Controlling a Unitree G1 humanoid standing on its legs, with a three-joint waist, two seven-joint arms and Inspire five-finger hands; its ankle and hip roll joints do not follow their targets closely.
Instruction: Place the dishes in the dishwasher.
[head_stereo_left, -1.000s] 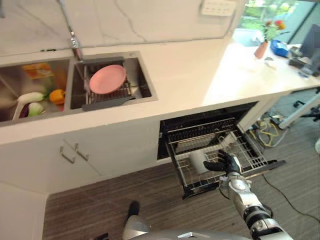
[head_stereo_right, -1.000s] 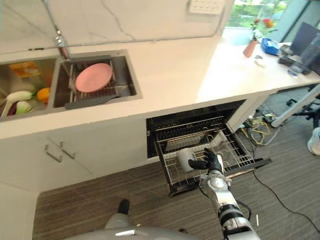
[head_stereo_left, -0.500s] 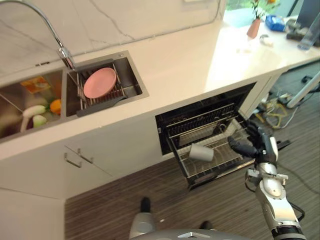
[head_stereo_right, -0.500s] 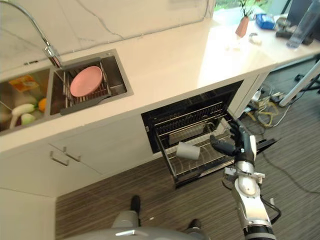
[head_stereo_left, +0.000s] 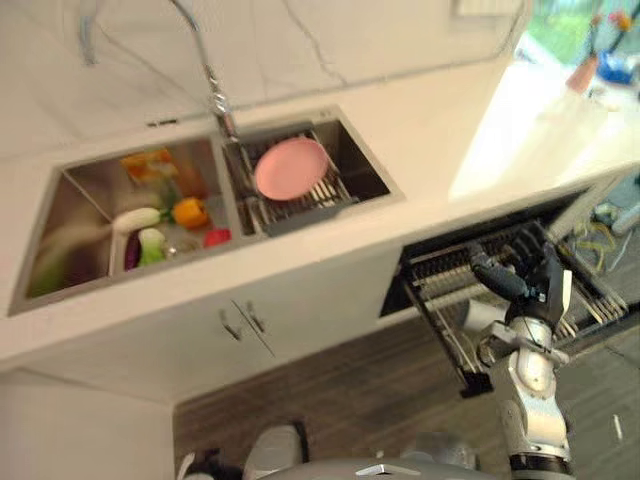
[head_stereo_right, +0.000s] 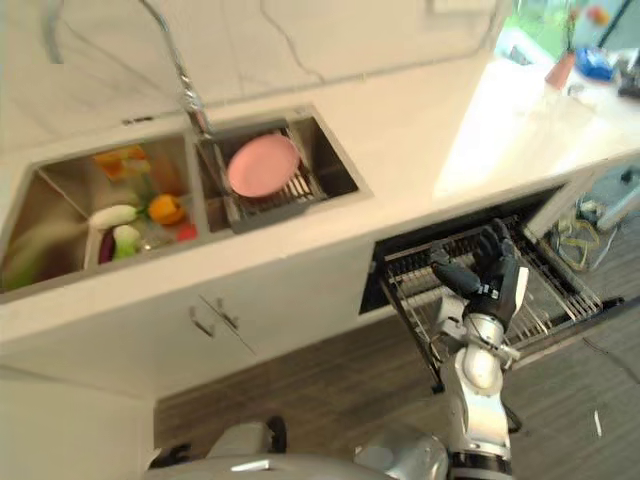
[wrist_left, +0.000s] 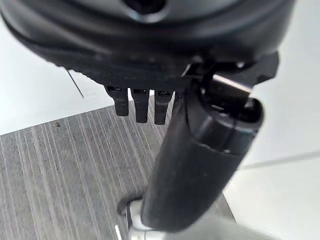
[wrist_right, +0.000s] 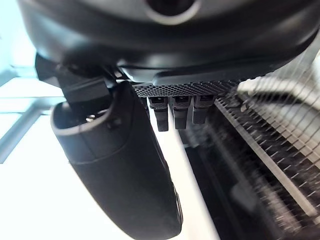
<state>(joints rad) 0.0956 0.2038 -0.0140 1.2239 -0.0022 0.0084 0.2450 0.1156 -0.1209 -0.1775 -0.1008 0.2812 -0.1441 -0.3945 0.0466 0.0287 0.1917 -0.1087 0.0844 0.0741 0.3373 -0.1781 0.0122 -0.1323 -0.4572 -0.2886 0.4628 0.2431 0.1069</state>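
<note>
While pink plate (head_stereo_left: 291, 167) sits racked, right hand (head_stereo_left: 530, 283) open over dishwasher rack (head_stereo_right: 560, 300)

One pink plate (head_stereo_left: 290, 167) is sitting in one double sink (head_stereo_left: 60, 215); one cup (head_stereo_left: 478, 317) is lying in one dishwasher rack (head_stereo_right: 560, 290).

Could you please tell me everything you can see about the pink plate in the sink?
The pink plate is round, plain and matte, with a shallow raised rim; its material cannot be told for certain. It looks clean and whole, and nothing lies on it. It rests face up, slightly tilted, on a wire rack set in the right basin of the steel sink, just in front of the faucet. Only the rack touches it; no hand is near it.
</note>
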